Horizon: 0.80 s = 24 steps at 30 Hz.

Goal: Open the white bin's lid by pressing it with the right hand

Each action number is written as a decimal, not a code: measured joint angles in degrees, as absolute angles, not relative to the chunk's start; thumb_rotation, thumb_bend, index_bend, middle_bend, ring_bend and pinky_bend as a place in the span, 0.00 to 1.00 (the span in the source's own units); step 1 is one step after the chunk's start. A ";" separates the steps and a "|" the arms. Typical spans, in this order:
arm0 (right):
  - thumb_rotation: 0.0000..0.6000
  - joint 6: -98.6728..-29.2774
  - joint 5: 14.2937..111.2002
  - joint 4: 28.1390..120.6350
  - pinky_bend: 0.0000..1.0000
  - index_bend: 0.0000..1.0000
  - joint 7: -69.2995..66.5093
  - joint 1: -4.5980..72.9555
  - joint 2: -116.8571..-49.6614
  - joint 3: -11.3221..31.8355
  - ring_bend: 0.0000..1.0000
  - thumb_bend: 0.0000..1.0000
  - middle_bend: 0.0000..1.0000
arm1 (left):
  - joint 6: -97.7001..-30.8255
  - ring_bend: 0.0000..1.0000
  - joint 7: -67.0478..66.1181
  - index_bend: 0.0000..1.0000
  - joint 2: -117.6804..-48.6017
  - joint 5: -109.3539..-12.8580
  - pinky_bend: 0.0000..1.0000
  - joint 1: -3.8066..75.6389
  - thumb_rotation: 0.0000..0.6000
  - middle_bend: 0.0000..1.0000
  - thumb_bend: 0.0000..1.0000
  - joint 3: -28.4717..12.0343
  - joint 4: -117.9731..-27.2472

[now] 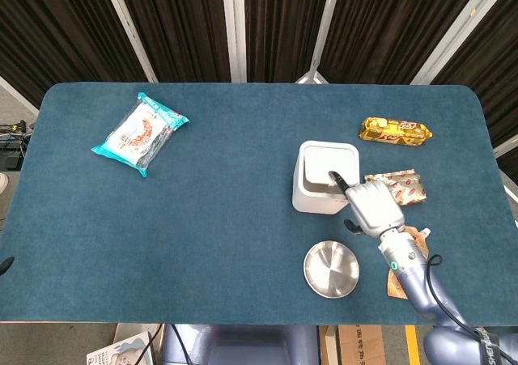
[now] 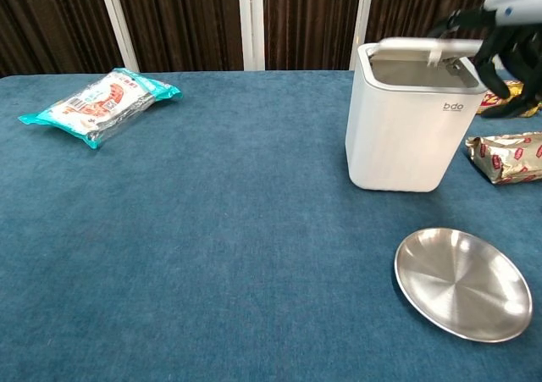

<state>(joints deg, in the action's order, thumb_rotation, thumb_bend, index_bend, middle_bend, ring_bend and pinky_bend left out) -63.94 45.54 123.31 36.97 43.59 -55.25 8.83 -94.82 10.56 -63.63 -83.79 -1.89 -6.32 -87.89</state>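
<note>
The white bin [image 1: 310, 197] stands right of the table's middle, marked "bdo" on its front [image 2: 398, 136]. Its lid [image 2: 421, 44] has sprung up and tilts above the rim, showing a grey gap into the bin's inside. My right hand [image 1: 374, 205] hovers at the bin's near right corner, one finger stretched out over the lid [image 1: 328, 163] and the others curled in, holding nothing. The chest view shows the same hand [image 2: 500, 22] at the upper right, level with the raised lid. Only a fingertip of my left hand appears, at the head view's left edge.
A round steel plate [image 1: 331, 269] lies just in front of the bin. Snack packets lie right of the bin: a gold one [image 1: 395, 130] and a red-and-white one [image 1: 398, 186]. A teal snack bag [image 1: 139, 133] sits far left. An orange pouch [image 1: 402, 277] lies under my right forearm.
</note>
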 measured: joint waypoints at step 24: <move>1.00 -89.88 84.20 96.71 0.02 0.05 7.83 10.39 -64.57 -4.71 0.08 0.29 0.10 | -95.83 0.02 10.84 0.22 -63.58 -84.28 0.17 -2.44 1.00 0.19 0.06 -6.24 -88.09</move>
